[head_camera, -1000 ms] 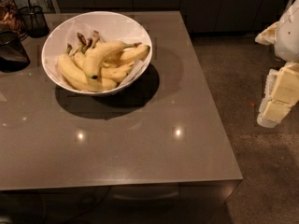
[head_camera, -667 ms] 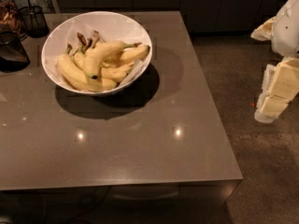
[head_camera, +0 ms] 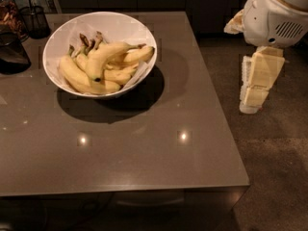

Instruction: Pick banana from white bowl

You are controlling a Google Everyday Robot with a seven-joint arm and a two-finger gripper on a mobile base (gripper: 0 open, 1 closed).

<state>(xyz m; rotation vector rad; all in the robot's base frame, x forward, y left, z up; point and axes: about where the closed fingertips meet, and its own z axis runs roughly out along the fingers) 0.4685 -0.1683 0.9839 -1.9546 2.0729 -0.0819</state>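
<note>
Arm has swung in from the right edge: the gripper now hangs closer to the table than a second ago, and more of the white arm housing is in view above it. It is still off the table's right side, over the floor and well apart from the white bowl. Bowl and fruit haven't moved. So this looks like the approach only, pick not started. The banana is on top of the pile in the bowl, strongly curved, black tip pointing toward the camera and stem toward the bowl's right rim, lying on the shorter ones, so it looks reachable from above. The gripper needs to cross most of the table width to get over it. Gripper state: fully open, though from this angle it reads as one pale block, nothing visibly in it. Arm housing is cut off by the top and right frame edges. Lower bananas are partly covered by the top ones. Far left, a dark wire cup and another dark object are cropped and too dim to identify.
</note>
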